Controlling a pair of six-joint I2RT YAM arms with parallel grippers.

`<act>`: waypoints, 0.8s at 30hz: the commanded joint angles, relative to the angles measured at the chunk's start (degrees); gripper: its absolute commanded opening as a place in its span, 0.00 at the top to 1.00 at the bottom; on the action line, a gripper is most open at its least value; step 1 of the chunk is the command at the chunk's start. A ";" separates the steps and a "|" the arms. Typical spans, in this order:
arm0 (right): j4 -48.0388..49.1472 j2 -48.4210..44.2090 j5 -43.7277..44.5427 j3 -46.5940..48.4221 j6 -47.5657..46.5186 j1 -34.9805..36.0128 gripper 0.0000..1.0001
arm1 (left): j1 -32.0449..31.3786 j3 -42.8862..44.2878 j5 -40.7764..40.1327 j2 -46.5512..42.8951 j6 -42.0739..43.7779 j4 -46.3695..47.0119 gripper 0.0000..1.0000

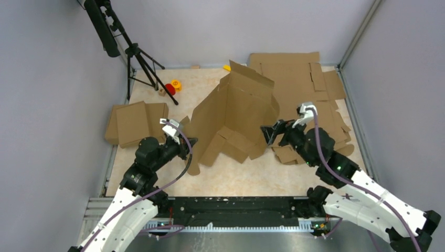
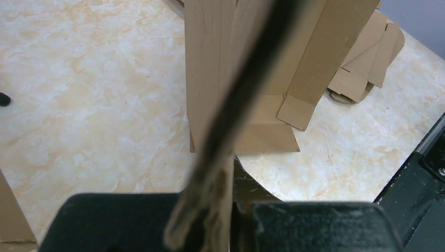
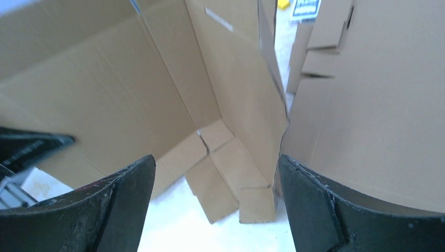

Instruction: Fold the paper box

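Observation:
The paper box [image 1: 233,118] is a large brown corrugated piece, half raised in the table's middle, panels tilted up and flaps hanging toward the front. My left gripper [image 1: 188,142] is shut on the box's left edge; in the left wrist view the cardboard edge [image 2: 220,173] runs between the black fingers [image 2: 315,226]. My right gripper [image 1: 270,134] is open at the box's right side, touching nothing that I can see. In the right wrist view its fingers [image 3: 120,205] stand wide apart, with the box's inner panels [image 3: 105,105] and lower flaps [image 3: 231,178] ahead.
A pile of flat slotted cardboard sheets [image 1: 309,89] lies at the back right, under my right arm. Smaller cardboard pieces [image 1: 134,122] lie at the left. A tripod [image 1: 139,58] stands at the back left, near red and yellow small parts [image 1: 172,86].

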 commanded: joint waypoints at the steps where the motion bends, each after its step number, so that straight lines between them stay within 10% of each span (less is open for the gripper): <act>1: -4.98 -0.50 5.03 8.96 -1.86 -0.15 0.14 | -0.25 0.16 0.38 -0.38 -1.32 -3.74 0.98; 11: -13.59 5.78 10.02 23.27 5.03 -8.32 0.18 | -0.24 0.15 0.70 -0.44 -1.44 -3.73 0.98; 16: -18.94 16.20 -15.77 30.00 13.89 -28.53 0.21 | -0.27 0.16 0.78 -0.58 -1.45 -3.75 0.98; 24: 5.58 13.97 -46.20 11.94 30.41 -43.73 0.40 | -0.33 0.14 0.55 -1.17 -1.41 -4.05 0.98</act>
